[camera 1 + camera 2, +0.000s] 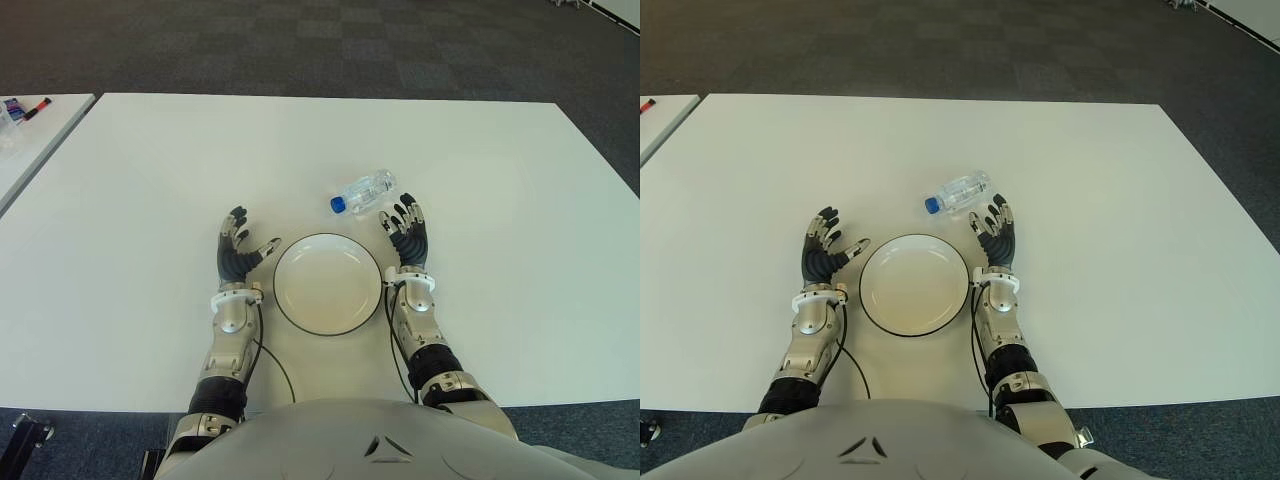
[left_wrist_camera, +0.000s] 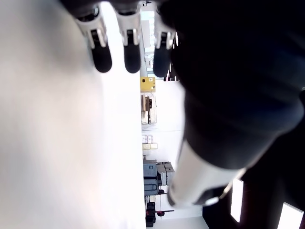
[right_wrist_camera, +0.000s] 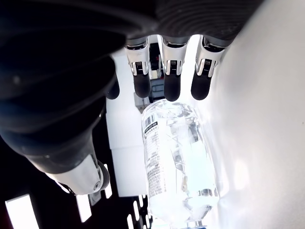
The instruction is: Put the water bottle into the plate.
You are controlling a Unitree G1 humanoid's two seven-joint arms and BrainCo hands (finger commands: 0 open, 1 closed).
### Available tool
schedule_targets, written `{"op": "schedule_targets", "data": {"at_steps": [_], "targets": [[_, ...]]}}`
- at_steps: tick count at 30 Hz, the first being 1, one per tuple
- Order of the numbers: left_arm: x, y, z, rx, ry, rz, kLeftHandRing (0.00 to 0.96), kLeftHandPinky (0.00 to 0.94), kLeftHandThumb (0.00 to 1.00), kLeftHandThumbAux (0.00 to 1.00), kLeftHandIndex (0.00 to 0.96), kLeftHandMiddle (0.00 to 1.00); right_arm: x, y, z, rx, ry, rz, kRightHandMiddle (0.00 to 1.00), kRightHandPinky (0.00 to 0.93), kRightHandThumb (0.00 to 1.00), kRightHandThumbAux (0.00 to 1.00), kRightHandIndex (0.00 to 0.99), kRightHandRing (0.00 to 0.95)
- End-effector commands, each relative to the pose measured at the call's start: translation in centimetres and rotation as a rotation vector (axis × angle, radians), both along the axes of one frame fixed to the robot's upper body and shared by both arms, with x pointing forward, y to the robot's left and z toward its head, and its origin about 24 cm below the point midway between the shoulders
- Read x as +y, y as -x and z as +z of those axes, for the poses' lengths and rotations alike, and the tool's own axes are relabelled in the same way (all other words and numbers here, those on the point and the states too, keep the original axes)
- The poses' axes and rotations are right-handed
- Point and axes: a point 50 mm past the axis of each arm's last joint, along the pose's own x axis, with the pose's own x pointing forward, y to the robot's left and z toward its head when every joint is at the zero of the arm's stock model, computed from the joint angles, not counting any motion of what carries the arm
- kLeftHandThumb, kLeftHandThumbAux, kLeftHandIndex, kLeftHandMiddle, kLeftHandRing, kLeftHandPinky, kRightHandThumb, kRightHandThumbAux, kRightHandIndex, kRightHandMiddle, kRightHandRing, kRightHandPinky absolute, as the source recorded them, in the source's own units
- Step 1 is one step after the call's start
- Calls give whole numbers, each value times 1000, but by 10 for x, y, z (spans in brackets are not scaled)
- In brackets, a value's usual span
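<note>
A small clear water bottle (image 1: 366,190) with a blue cap lies on its side on the white table (image 1: 150,170), just beyond the plate's far right edge. The round white plate (image 1: 328,283) with a dark rim sits empty between my two hands. My right hand (image 1: 404,232) is open at the plate's right side, fingers stretched toward the bottle, fingertips a little short of it. The right wrist view shows the bottle (image 3: 176,162) close beyond the straight fingers (image 3: 171,88). My left hand (image 1: 240,250) shows open beside the plate's left edge, holding nothing.
A second white table (image 1: 30,140) stands at the far left with a red marker (image 1: 38,106) and other small items on it. Dark carpet lies beyond the table's far edge. Black cables run along both forearms near the front edge.
</note>
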Motion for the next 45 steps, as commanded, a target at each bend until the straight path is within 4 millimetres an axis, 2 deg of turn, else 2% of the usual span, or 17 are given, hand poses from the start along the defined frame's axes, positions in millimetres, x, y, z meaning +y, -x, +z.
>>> {"op": "schedule_targets", "data": {"at_steps": [1, 8, 10, 13, 16, 18, 30, 45], "targets": [[-2, 7, -10, 58, 23, 6, 142, 167, 0, 998, 154, 161, 32, 14, -16, 103, -121, 3, 114, 149, 103, 790, 117, 107], [-2, 7, -10, 57, 11, 1, 141, 167, 0, 996, 152, 158, 32, 15, -11, 65, -111, 5, 107, 143, 92, 770, 113, 105], [-2, 7, -10, 59, 6, 1, 140, 165, 0, 996, 152, 157, 32, 16, -5, 20, -98, 4, 104, 140, 90, 751, 110, 103], [-2, 7, -11, 63, 3, 2, 138, 163, 0, 996, 152, 156, 36, 21, 15, -102, -73, -17, 101, 137, 81, 739, 109, 100], [-1, 7, -11, 65, 2, 3, 137, 162, 0, 997, 154, 156, 39, 25, 31, -204, -66, -36, 103, 136, 62, 758, 113, 99], [-1, 7, -11, 66, 1, 4, 137, 161, 0, 996, 156, 156, 39, 26, 34, -225, -65, -41, 104, 136, 52, 776, 115, 99], [1, 6, -12, 77, 8, 6, 140, 167, 0, 991, 166, 158, 36, 28, 39, -441, -82, -4, 95, 122, 20, 857, 115, 87], [1, 6, -11, 73, 2, 4, 139, 162, 0, 988, 161, 156, 35, 27, 33, -462, -50, -10, 70, 120, 0, 881, 99, 70]]}}
